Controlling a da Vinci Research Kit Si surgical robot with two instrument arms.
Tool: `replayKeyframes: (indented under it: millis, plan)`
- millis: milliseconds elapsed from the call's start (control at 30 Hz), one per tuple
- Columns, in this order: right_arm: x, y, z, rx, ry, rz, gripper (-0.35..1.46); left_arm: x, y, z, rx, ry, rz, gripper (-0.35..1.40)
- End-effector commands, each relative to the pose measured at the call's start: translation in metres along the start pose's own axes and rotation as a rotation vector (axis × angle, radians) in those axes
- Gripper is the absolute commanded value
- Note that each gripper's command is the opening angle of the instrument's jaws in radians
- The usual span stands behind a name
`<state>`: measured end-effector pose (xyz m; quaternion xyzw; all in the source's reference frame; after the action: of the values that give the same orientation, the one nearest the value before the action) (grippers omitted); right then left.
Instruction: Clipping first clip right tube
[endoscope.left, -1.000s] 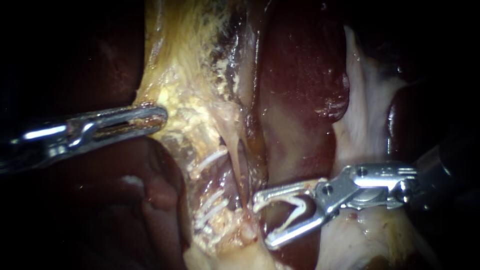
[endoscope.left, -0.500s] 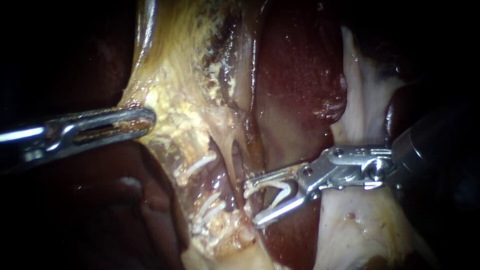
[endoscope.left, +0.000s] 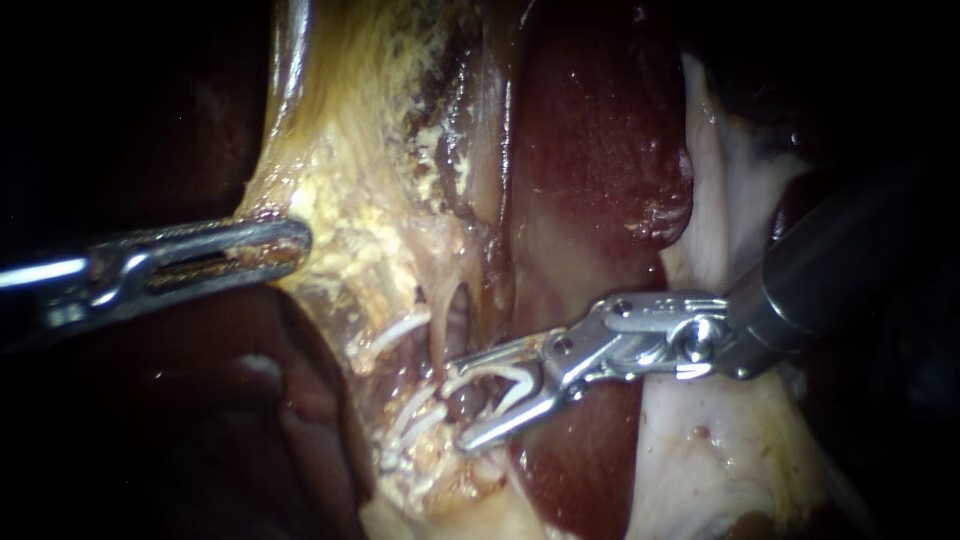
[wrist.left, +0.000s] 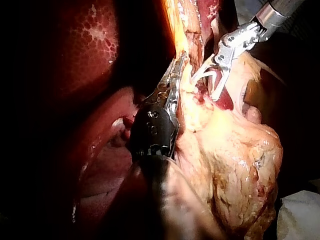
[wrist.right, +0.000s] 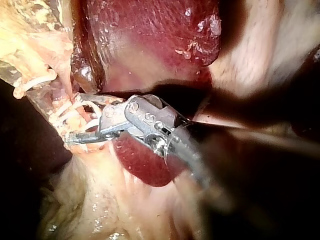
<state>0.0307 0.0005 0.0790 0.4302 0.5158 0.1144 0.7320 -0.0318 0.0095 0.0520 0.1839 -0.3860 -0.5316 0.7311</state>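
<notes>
My left instrument (endoscope.left: 285, 247) comes in from the left, its jaws shut on yellowish tissue (endoscope.left: 345, 225) beside the gallbladder, holding it taut; the left wrist view shows the same grip (wrist.left: 178, 67). My right instrument (endoscope.left: 460, 405) enters from the right. Its jaws stand wide apart and carry an open white clip (endoscope.left: 505, 378) whose arms lie along both jaws. The thin pale right tube (endoscope.left: 447, 318) runs down to the tips of the jaws, not yet between the clip's arms. In the right wrist view the right instrument's jaws (wrist.right: 75, 117) reach the same spot.
White clips (endoscope.left: 402, 328) (endoscope.left: 418, 415) sit on the strip of tissue left of the tube. Dark red liver (endoscope.left: 600, 150) lies behind and under the right instrument's jaws. Pale fatty tissue (endoscope.left: 725, 460) fills the lower right. The left side is dark.
My right instrument has moved left along the tissue, and its clip-carrying jaws now press against the tube with their tips. The left instrument keeps its hold and has not shifted against the tissue.
</notes>
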Motion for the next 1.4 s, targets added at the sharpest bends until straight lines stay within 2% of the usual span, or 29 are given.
replayKeyframes:
  millis: [33, 100, 167, 300, 367, 533, 600, 833, 933, 1033, 1167, 1300, 1400]
  plan:
    - [0.0, -0.0001, 0.0, 0.01, 0.002, -0.005, 0.54, 0.0, 0.0, 0.0, 0.0, 0.0, 0.0, -0.35]
    - [0.0, -0.0002, 0.0, 0.03, 0.004, -0.006, 0.54, 0.0, 0.0, 0.0, 0.0, 0.0, 0.0, -0.35]
    - [0.0001, -0.0002, 0.0001, 0.019, 0.008, -0.004, 0.53, 0.0, 0.0, 0.0, 0.0, 0.0, 0.0, -0.35]
    - [-0.0001, 0.0001, -0.001, -0.025, 0.024, 0.01, 0.53, 0.0, 0.0, 0.0, 0.0, 0.0, 0.0, -0.35]
    - [0.0001, 0.0003, -0.0023, -0.073, 0.042, 0.017, 0.53, 0.0, -0.0001, -0.0001, -0.001, 0.0, 0.0, -0.35]
    - [0.0007, 0.0009, -0.0042, -0.122, 0.025, 0.039, 0.53, 0.0, -0.0002, -0.0001, -0.001, 0.0, -0.001, -0.35]
    - [0.0006, 0.0012, -0.0042, -0.133, 0.025, 0.041, 0.53, 0.0, -0.0002, -0.0001, -0.001, 0.0, -0.001, -0.35]
    - [0.0, 0.0018, -0.0019, -0.111, 0.014, 0.035, 0.54, 0.0, -0.0002, -0.0002, -0.001, 0.0, -0.001, -0.35]
    - [0.0001, 0.0018, -0.0009, -0.079, -0.001, 0.033, 0.54, 0.0, -0.0002, -0.0002, -0.001, 0.0, -0.001, -0.35]
    - [0.0004, 0.0013, -0.0003, -0.025, 0.015, 0.027, 0.55, 0.0, -0.0002, -0.0002, -0.001, 0.0, -0.001, -0.35]
    - [0.0008, -0.0004, 0.0002, 0.097, 0.061, 0.004, 0.53, 0.0, -0.0002, -0.0002, -0.001, 0.0, -0.001, -0.35]
    - [0.0011, -0.0019, 0.0005, 0.178, 0.081, -0.002, 0.53, 0.0, -0.0002, -0.0002, -0.001, 0.0, -0.001, -0.35]
    - [0.0013, -0.0025, 0.0007, 0.217, 0.087, 0.003, 0.52, 0.0, -0.0002, -0.0002, -0.001, 0.0, -0.001, -0.35]
